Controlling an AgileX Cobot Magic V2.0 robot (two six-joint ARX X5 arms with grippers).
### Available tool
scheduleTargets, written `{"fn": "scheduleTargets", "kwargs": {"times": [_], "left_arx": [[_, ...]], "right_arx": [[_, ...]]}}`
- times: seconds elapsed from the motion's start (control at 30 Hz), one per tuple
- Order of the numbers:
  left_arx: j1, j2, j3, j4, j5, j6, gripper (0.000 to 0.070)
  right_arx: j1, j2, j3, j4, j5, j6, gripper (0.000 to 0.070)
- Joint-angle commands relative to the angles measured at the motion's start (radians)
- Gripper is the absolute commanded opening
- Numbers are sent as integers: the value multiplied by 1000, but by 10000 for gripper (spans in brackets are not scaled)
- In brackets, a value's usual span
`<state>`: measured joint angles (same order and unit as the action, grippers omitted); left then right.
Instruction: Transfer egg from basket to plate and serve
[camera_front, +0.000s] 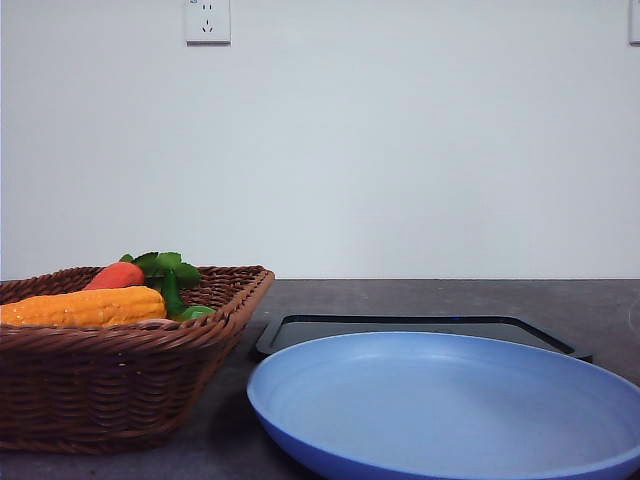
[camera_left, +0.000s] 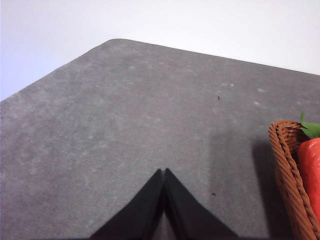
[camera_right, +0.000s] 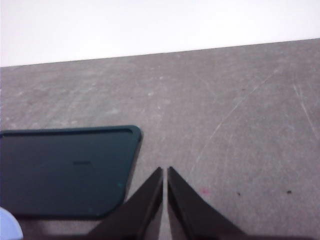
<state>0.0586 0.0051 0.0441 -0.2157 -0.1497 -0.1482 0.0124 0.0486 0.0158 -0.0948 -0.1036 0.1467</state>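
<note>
Basket (camera_front: 120, 385), far left of the front view: brown wicker holding a corn cob (camera_front: 85, 307), a carrot (camera_front: 115, 275) with green leaves (camera_front: 165, 268) and a green item (camera_front: 195, 313) too low behind the rim to identify. The egg cannot be made out behind the near wall; it is presumably low among the produce. Plate (camera_front: 450, 410), just right of the basket: light blue, bare, near the camera, with a black tray (camera_front: 420, 328) lying flat behind it. Left gripper (camera_left: 164, 172): fingertips pressed together, nothing between them, hanging over bare table (camera_left: 125, 110) beside the basket's braided corner (camera_left: 287, 170). Right gripper (camera_right: 165, 171): likewise clenched and empty, over the table just off the tray's corner (camera_right: 70, 170). Judged step: the reach for the egg is not yet begun. To do it well, the left arm, nearer the basket, should part its fingers before crossing the rim, come down from above clear of the corn and carrot, and close gently across the egg's short axis. View notes: the front view gives the basket contents and most of the plate; the left wrist view adds the carrot (camera_left: 310, 175) up close at the basket edge; the right wrist view shows a sliver of plate rim (camera_right: 9, 225) beside the tray.
</note>
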Motion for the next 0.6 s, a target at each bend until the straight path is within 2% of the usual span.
{"fn": "scheduleTargets", "kwargs": {"times": [0.0,0.23,0.4,0.57], "left_arx": [[2,-2,-10,-48,1,-16,0],[2,-2,-9,-56,5,-268,0],[2,-2,-4,-44,136,-277,0],[2,2,3,-8,233,-318,0]], "right_arx": [[1,0,-3,24,-2,12,0],[1,0,-2,75,-9,154,0],[1,1,30,26,-14,229,0],[1,2,89,-45,-39,240,0]]}}
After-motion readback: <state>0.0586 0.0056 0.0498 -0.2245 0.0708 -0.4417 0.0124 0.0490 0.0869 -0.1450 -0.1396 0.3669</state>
